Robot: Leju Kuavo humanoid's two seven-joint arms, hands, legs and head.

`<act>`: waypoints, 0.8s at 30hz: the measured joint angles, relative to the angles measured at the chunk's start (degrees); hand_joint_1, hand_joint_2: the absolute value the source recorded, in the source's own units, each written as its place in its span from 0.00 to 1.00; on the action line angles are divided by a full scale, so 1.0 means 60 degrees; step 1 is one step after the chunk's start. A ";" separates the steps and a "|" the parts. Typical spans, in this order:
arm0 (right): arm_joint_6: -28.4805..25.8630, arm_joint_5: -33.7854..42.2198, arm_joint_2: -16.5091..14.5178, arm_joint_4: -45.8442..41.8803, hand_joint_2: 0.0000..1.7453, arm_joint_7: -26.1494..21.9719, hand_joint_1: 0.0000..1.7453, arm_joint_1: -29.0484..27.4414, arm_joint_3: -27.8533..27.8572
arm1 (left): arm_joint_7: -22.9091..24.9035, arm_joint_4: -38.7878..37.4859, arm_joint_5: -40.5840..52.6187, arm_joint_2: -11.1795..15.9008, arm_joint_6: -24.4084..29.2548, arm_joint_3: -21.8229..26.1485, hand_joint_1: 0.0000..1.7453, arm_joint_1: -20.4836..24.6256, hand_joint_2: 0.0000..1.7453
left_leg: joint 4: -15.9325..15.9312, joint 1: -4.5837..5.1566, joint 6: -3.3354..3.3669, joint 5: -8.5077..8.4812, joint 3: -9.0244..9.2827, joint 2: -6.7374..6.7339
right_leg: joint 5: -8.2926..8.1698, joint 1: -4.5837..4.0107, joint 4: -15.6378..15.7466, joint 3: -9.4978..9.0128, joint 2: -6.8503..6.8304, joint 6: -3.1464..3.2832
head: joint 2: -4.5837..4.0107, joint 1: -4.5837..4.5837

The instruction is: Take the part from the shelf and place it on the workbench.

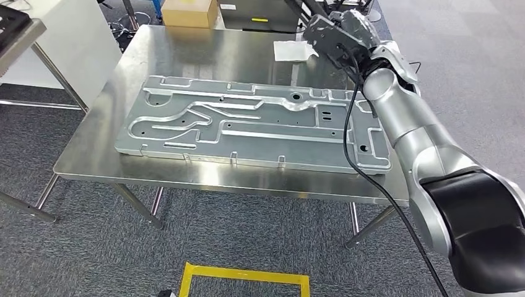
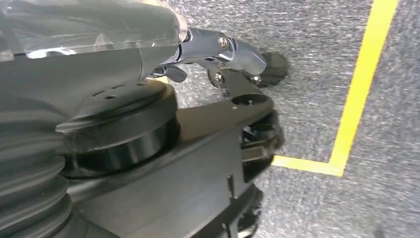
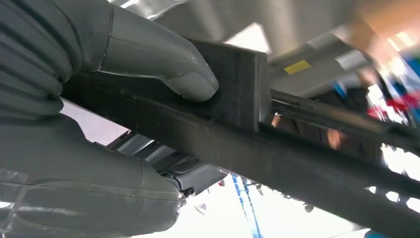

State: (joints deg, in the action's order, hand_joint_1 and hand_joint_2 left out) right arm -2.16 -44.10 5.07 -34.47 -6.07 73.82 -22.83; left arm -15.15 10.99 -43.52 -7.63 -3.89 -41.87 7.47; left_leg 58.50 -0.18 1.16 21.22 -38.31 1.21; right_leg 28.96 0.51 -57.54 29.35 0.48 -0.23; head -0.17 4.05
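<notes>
Black bar (image 3: 297, 158) gripped in right hand (image 1: 337, 34) above steel counter (image 1: 247, 52); setting it down comes next.

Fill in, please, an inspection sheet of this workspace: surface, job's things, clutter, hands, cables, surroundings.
Surface: steel table, shiny.
Job's things: metal panel lies flat along the table.
Clutter: cardboard box and white sheet at the table's far edge.
Hands: right hand is over the far right corner, its fingers gripping a black bar. Left hand hangs over the floor; whether it is open cannot be told.
Cables: black cable runs from the right hand down across the panel's right end.
Surroundings: grey carpet, yellow tape, second table at the left.
</notes>
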 joint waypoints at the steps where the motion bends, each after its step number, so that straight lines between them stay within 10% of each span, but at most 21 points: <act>1: 0.0152 -0.0687 -0.0101 0.0159 1.00 0.0043 1.00 0.0071 -0.0328 | 0.0049 0.0000 0.0061 0.0001 -0.0002 -0.0001 0.00 0.0001 1.00 | 0.0000 0.0006 0.0008 0.0013 -0.0001 0.0004 | 0.0027 0.0002 0.0045 -0.0029 -0.0007 -0.0028 | 0.0000 0.0000; 5: 0.0212 -0.2784 -0.1013 0.0794 1.00 0.0520 1.00 0.0036 -0.1987 | 0.0248 0.0000 0.0168 0.0005 0.0026 -0.0001 0.00 0.0073 1.00 | 0.0000 0.0021 0.0016 0.0039 0.0010 -0.0084 | 0.0101 0.0021 0.0192 -0.0092 0.0032 -0.0199 | 0.0000 0.0002; 13: -0.0273 -0.3075 -0.3131 0.1603 1.00 0.0688 1.00 -0.0820 -0.3539 | 0.0119 0.0000 0.0093 0.0005 0.0197 0.0006 0.00 0.0112 1.00 | -0.0019 -0.0021 -0.0029 0.0015 0.0060 -0.0106 | 0.0111 -0.0021 0.0169 -0.0093 0.0022 -0.0182 | 0.0000 0.0003; 24: -0.0559 -0.3097 -0.3615 0.1837 1.00 0.0053 1.00 -0.1770 -0.4087 | -0.0021 0.0000 -0.0043 0.0011 0.0241 0.0066 0.00 -0.0233 1.00 | -0.0021 -0.0030 -0.0036 0.0011 0.0060 -0.0098 | 0.0112 -0.0028 0.0156 -0.0093 0.0016 -0.0161 | 0.0000 0.0003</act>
State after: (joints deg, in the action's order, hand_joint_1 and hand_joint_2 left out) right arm -5.51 -62.69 -16.62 -23.45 -5.75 63.20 -47.35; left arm -15.27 10.99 -43.78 -7.57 -2.44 -41.48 6.07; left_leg 58.37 -0.36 0.94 21.29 -37.95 0.62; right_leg 29.63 0.34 -56.61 28.80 0.57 -1.20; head -0.17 4.07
